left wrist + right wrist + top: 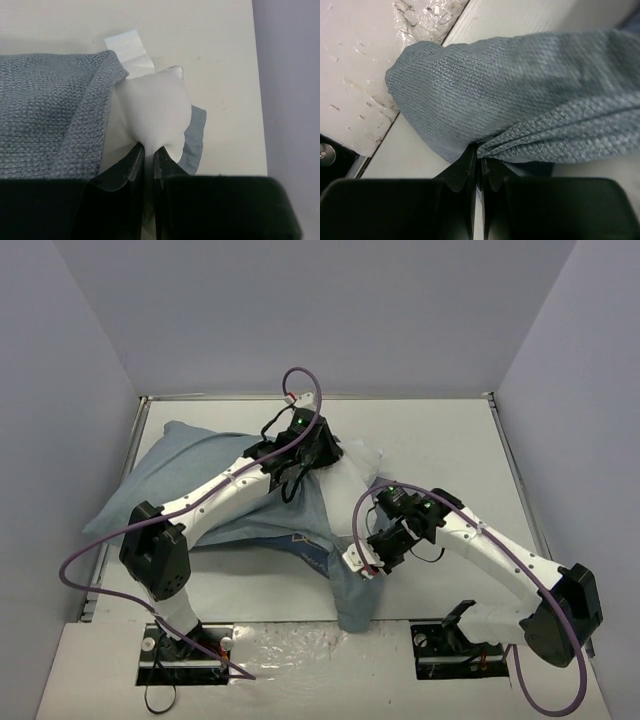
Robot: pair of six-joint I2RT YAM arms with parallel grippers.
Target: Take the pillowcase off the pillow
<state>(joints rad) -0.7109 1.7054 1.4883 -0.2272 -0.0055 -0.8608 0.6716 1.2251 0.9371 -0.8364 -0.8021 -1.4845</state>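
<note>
A pale cream counter (440, 440) is boxed in on three sides by plain lavender-grey walls (300, 320), with a scuffed white plate (320, 660) along its near edge. The pillowcase (190, 475) lies bulging on the left of the counter, grey-blue weave uppermost. The left arm (220, 495) reaches across it to the middle, where the pillow (358, 462) pokes out white from the cloth's open edge. The left fingers (154, 156) are nearly closed, nipping the pillow's bare corner between them. A small white tag (127, 46) sticks out from the pillow just beyond that corner. To the right, a flap of pillowcase trails toward the near edge. The right fingers (474, 159) are pressed together on a gathered fold of it, the cloth bunched in pleats at their tips
</note>
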